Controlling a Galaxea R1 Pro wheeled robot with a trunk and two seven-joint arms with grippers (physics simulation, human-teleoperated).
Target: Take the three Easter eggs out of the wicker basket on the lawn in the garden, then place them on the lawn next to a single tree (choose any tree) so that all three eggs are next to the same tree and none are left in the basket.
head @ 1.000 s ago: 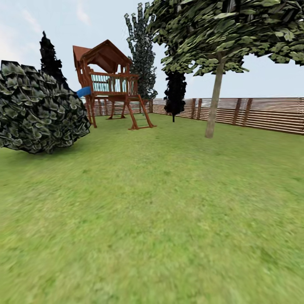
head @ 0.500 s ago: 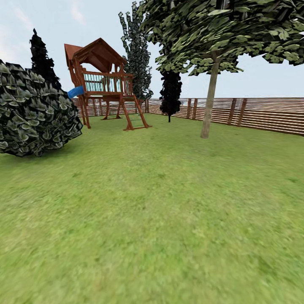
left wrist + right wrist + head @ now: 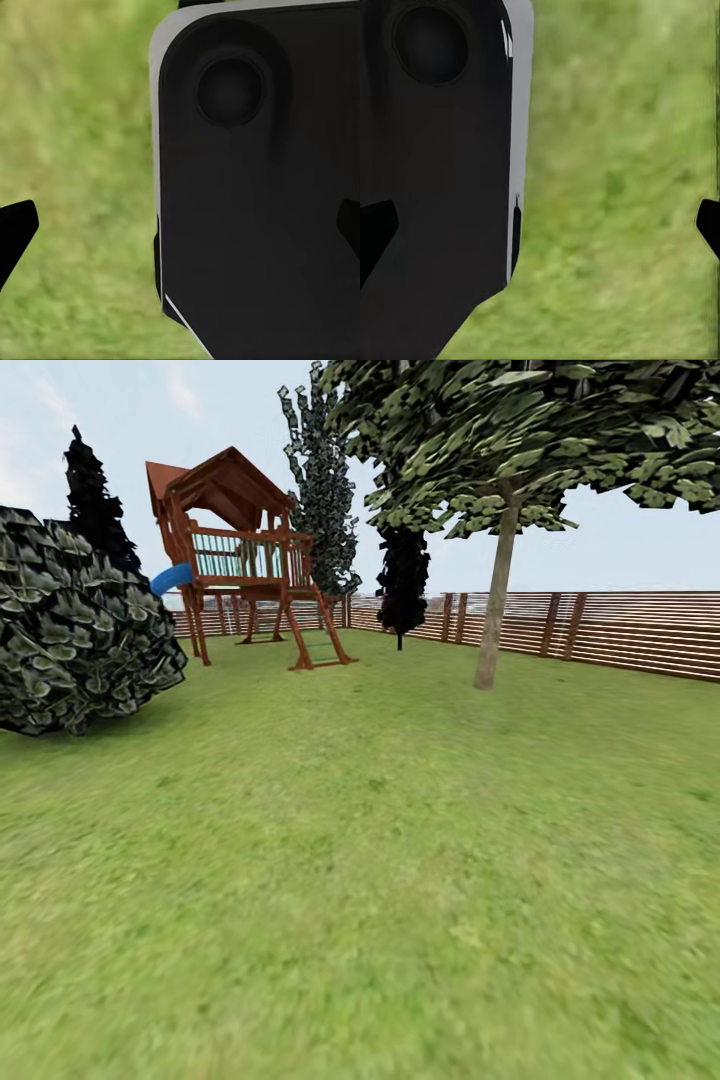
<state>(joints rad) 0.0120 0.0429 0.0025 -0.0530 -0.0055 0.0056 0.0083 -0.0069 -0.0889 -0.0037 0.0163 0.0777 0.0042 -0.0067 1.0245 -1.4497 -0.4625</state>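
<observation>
Jaws on both arms: wide apart, nothing between them. Left gripper [image 3: 180, 225] shows dark fingertips at the two side edges of its wrist view, with a black robot body panel [image 3: 262, 195] and grass between. Right gripper [image 3: 540, 225] same story, fingertips at both side edges, body panel [image 3: 435, 165] on one side, bare grass on the other.

Change over the last second: whole head view slid, so the camera/base moved, not the scene. Playhouse [image 3: 245, 555] and bush [image 3: 75, 630] shifted toward the left edge, and the pale-trunk tree [image 3: 497, 600] moved left a bit, now right of centre in the upper half. Last half second the shift is small, so the turn looks nearly done.

Task things: lawn [image 3: 380, 880] covers the lower two thirds of the frame, fence [image 3: 620, 630] runs along the upper right. Wicker basket and eggs aren't visible from here, location unknown.

Read: transit/search phase, no egg picked up yet judging by the empty grippers. Tree ahead is not a drop target. Basket has to be found first.
</observation>
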